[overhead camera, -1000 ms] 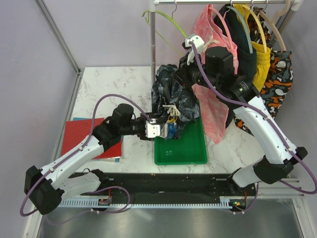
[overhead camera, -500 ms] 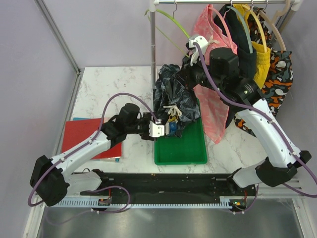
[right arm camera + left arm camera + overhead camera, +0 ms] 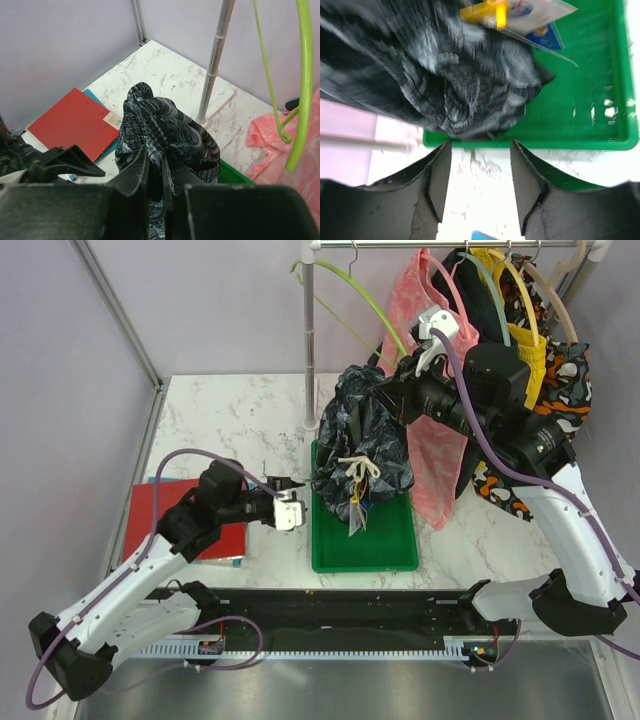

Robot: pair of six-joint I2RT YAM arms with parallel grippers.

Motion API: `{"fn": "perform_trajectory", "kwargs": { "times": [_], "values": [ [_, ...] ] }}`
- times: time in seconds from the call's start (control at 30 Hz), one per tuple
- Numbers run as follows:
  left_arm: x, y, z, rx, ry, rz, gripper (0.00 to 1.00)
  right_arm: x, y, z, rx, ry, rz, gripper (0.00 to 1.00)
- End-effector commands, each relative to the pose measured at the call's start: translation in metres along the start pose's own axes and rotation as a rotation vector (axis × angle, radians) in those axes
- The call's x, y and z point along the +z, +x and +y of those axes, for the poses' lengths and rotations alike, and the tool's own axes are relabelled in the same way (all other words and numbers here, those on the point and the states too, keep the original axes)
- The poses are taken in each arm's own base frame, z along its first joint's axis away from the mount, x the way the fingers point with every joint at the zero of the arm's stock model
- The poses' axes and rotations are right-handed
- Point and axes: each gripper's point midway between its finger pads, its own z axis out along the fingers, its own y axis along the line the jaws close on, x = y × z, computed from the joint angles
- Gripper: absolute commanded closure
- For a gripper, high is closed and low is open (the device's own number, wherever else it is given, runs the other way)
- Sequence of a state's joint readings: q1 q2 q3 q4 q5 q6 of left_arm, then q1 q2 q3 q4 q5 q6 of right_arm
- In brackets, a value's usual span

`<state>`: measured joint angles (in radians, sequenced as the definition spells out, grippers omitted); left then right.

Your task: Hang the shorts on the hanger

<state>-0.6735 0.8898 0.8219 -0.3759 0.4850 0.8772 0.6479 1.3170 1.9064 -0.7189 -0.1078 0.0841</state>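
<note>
The dark navy shorts (image 3: 368, 430) with grey-blue streaks hang bunched from my right gripper (image 3: 388, 398), which is shut on their fabric (image 3: 160, 130) above the green tray (image 3: 392, 550). The cream drawstring and tags (image 3: 357, 480) dangle at the front. The lime-green hanger (image 3: 352, 290) hangs on the rail at the far left of the rack, also in the right wrist view (image 3: 299, 85). My left gripper (image 3: 297, 483) is open and empty, just left of the tray; in its view (image 3: 477, 187) the shorts (image 3: 435, 85) hang ahead over the tray.
A red folder (image 3: 155, 515) over a blue one lies left on the marble table. The upright rack pole (image 3: 309, 350) stands behind the tray. A pink garment (image 3: 425, 390), yellow, green and orange-black patterned clothes on other hangers (image 3: 540, 350) fill the rail's right side.
My right gripper has lifted the shorts up and to the right. My left gripper has let go of them and drawn back to the left, now open.
</note>
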Motion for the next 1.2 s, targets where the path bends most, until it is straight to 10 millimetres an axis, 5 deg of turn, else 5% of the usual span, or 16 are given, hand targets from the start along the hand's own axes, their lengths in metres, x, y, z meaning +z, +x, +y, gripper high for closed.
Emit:
{"fn": "perform_trajectory", "kwargs": {
  "times": [0.0, 0.27, 0.4, 0.97, 1.07, 1.17],
  "values": [
    [-0.018, -0.05, -0.012, 0.114, 0.055, -0.211, 0.38, -0.009, -0.027, 0.007, 0.021, -0.018, -0.085, 1.0],
    [-0.004, -0.052, -0.004, 0.178, 0.081, -0.204, 0.34, -0.009, -0.032, 0.009, 0.032, -0.031, -0.1, 1.0],
    [0.012, -0.045, 0.015, 0.195, 0.014, -0.187, 0.3, -0.01, -0.033, 0.011, 0.032, -0.041, -0.1, 1.0],
    [0.059, -0.011, 0.013, 0.154, 0.065, -0.142, 0.29, -0.011, -0.038, 0.02, 0.061, -0.084, -0.113, 1.0],
    [0.055, 0.007, 0.007, 0.1, 0.085, -0.055, 0.49, -0.02, -0.044, 0.014, 0.049, -0.042, -0.126, 1.0],
    [0.02, 0.0, 0.019, 0.016, 0.042, -0.025, 0.88, -0.038, -0.047, -0.005, 0.026, 0.073, -0.134, 1.0]
  ]
}}
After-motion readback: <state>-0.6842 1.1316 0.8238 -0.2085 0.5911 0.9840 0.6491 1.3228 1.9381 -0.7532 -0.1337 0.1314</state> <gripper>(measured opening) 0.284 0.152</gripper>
